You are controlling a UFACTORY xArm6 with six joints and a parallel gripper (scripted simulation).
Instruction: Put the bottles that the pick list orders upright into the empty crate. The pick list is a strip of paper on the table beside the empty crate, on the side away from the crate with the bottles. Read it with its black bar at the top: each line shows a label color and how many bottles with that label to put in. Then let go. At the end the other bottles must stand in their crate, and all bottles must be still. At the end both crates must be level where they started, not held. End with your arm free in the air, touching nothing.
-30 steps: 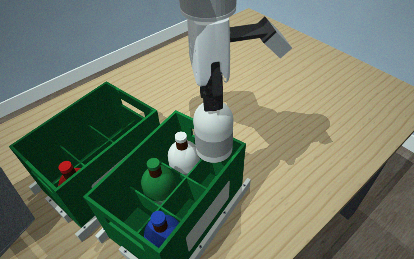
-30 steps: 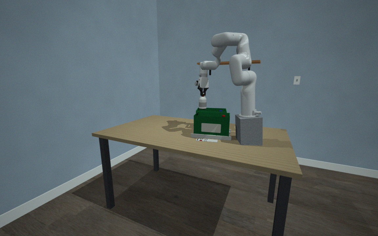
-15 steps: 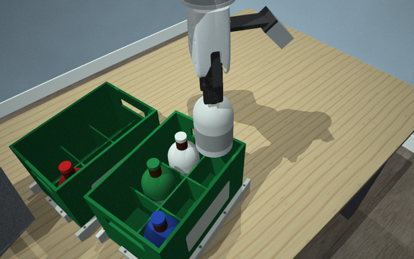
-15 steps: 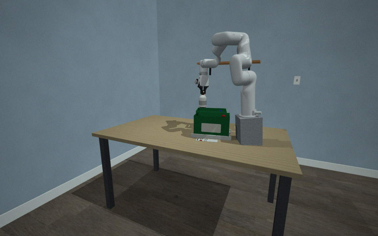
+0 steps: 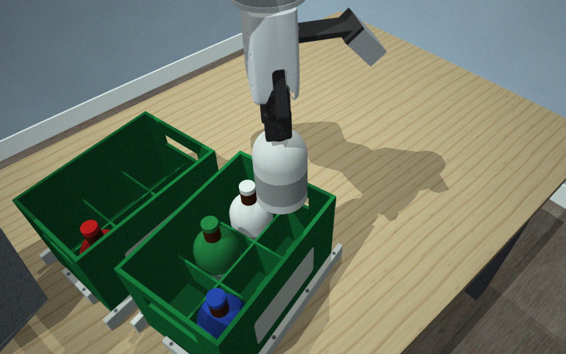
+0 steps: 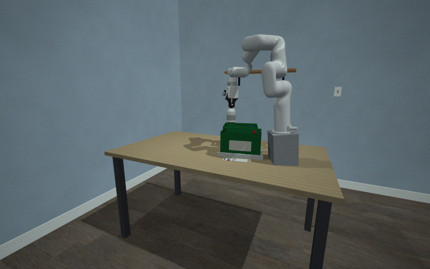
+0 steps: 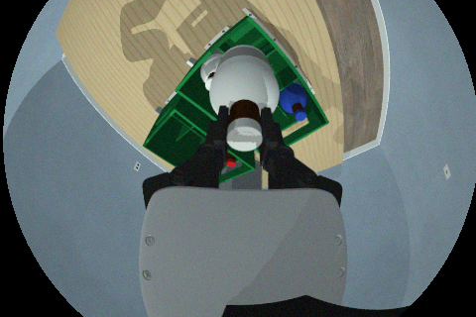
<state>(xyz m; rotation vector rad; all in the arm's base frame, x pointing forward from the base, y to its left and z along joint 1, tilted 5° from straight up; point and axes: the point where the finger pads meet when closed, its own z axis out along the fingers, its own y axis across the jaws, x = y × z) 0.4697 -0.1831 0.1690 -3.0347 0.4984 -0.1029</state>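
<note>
Bottle [image 5: 279, 171] [image 6: 230, 115] [image 7: 244, 79] in white hangs neck-clamped in the part-closed tool [image 5: 278, 132] [image 6: 231, 106] [image 7: 244, 119]; travelling too low, its base could strike the crate rim [image 5: 228, 162] [image 6: 240, 124] [image 7: 200, 69].

Looked like a plain lab-type room. Arm [image 6: 278, 50] sat on a block [image 6: 283, 148] at a wood-top table [image 5: 430, 109] [image 6: 176, 150]. Blue walls [image 5: 78, 52] [image 6: 76, 67], white baseboard [image 5: 100, 102] [image 6: 49, 220], plank floor [image 5: 540, 281] [image 6: 276, 234], wall plate [image 6: 340, 89]. Exact room type: couldn't tell.

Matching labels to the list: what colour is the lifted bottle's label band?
Grey; clearest from the top.
</note>
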